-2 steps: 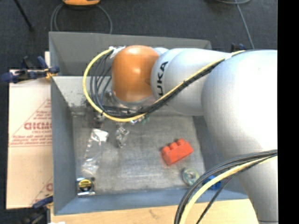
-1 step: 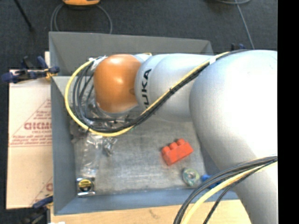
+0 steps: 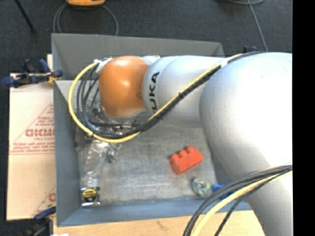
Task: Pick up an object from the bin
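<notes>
Grey bin [image 3: 63,146], orange brick [image 3: 186,160], KUKA-lettered arm [image 3: 172,90]

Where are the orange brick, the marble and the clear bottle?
orange brick [image 3: 186,160], camera view, middle of its top face.
marble [image 3: 200,186], camera view, its centre.
clear bottle [image 3: 92,168], camera view, middle of its body.

Bare bin floor [image 3: 140,173] lies open between the clear plastic item [image 3: 93,163] at left and the orange brick [image 3: 186,160]; the arm [image 3: 197,92] covers the far half.
</notes>
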Available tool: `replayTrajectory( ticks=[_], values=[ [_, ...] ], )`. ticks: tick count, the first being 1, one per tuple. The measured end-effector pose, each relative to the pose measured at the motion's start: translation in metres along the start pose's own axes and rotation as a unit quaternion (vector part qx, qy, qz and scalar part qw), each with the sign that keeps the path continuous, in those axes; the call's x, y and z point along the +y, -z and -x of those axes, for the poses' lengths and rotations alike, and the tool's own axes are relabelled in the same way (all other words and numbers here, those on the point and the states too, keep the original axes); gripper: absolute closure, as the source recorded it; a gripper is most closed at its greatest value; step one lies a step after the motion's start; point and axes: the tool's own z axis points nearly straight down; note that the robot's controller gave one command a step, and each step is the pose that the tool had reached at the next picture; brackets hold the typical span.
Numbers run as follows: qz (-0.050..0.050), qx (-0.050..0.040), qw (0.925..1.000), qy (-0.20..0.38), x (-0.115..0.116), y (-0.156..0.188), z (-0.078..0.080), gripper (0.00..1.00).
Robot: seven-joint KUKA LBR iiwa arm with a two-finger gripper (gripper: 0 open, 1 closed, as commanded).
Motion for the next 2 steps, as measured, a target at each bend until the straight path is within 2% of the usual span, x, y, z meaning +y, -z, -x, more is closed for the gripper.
replayTrajectory(
  ticks=[1,2],
  values=[
    [0.0,0.0031,0.9997,-0.023,-0.004,0.121,-0.006,1.0],
    [0.001,0.001,0.9991,-0.043,-0.001,0.087,-0.006,1.0]
  ],
)
